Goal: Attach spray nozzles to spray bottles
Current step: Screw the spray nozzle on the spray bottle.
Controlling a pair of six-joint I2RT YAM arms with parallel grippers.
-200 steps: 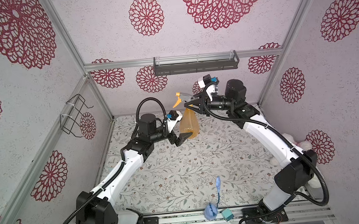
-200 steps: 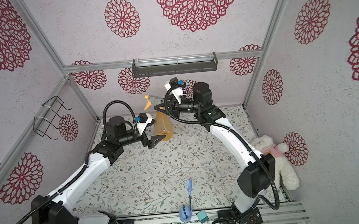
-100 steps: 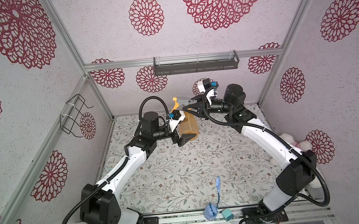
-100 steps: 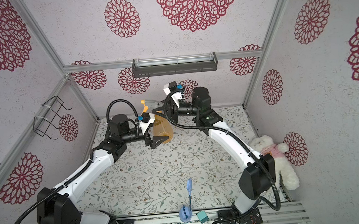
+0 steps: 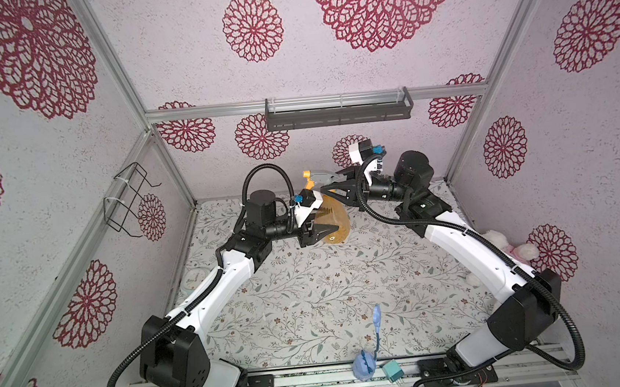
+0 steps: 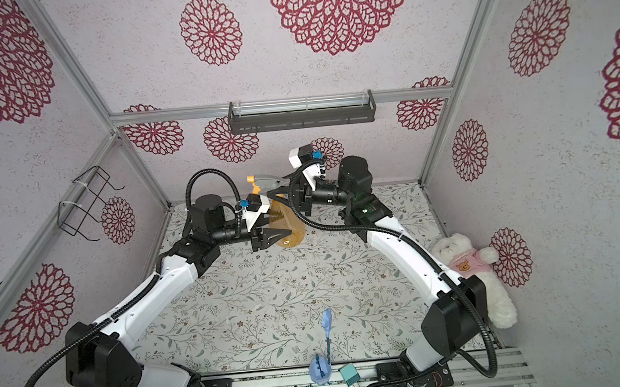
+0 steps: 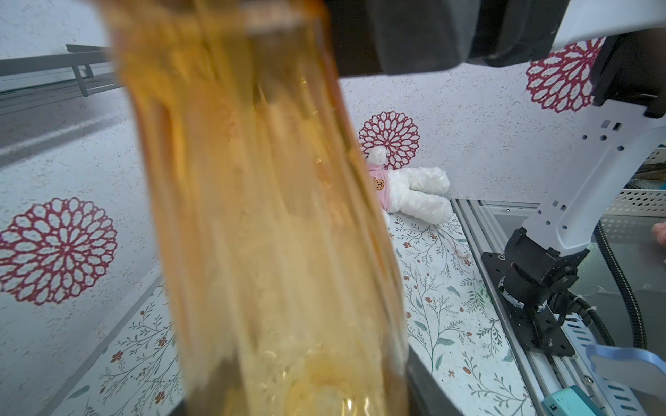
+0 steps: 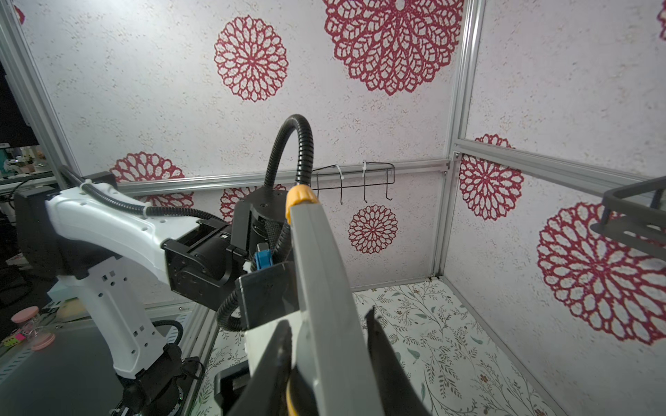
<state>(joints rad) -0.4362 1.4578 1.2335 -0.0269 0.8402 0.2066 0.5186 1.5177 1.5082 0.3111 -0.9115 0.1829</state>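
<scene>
Spray nozzle (image 8: 320, 281) is clamped by its grey body in the right pincer (image 8: 328, 320), whose two black fingers (image 8: 383, 360) press on either side of it. Its orange tip (image 8: 301, 194) points toward the left arm's side. In both top views the spray nozzle (image 5: 320, 178) (image 6: 266, 182) is held in the air near the back wall, over the far middle of the table (image 5: 310, 298).

Just below it is the spray bottle (image 5: 335, 219), translucent orange and tilted, with its narrow neck up toward the right pincer and its wide base lower. Whether the collar sits on the neck cannot be told, because fingers and a cable cover that spot.

The left pincer (image 5: 327, 224) is closed on the bottle's lower part from the left, one black finger (image 6: 274, 239) running across the base. In the left wrist view the bottle's orange wall (image 7: 259, 216) fills the left-centre of the frame, with a dark finger (image 7: 427, 385) at its edge.

At the table's front edge, well apart from both arms, are a pale blue long-stemmed piece (image 5: 376, 317), a pale blue rounded piece (image 5: 363, 364) at its foot, and a small teal box (image 5: 392, 372). A white plush toy (image 6: 466, 265) in a pink shirt lies against the right wall beside the right arm. A dark shelf (image 5: 338, 113) hangs on the back wall and a wire rack (image 5: 129, 198) on the left wall.
</scene>
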